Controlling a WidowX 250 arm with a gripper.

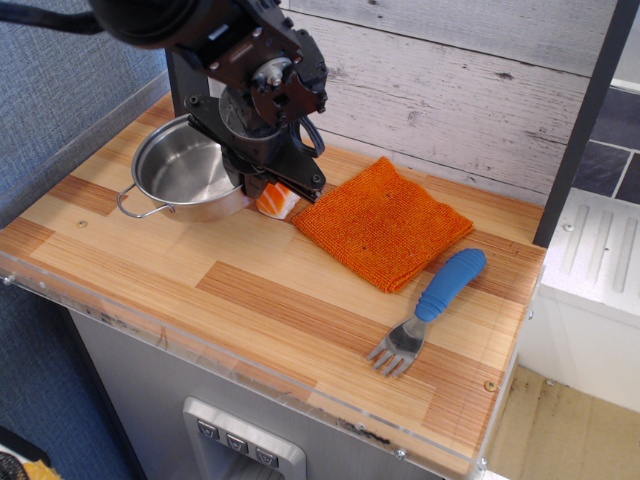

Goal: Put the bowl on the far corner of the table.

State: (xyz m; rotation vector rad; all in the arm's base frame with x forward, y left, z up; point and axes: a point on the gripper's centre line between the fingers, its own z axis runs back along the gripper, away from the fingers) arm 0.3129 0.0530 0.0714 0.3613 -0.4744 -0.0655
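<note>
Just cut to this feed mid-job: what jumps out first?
The big black gripper dominates the upper left, its fingers down at the right rim of the shiny steel bowl, which sits near the table's far left corner. Next come the bright orange cloth mid-table and the blue-handled fork at front right.
</note>
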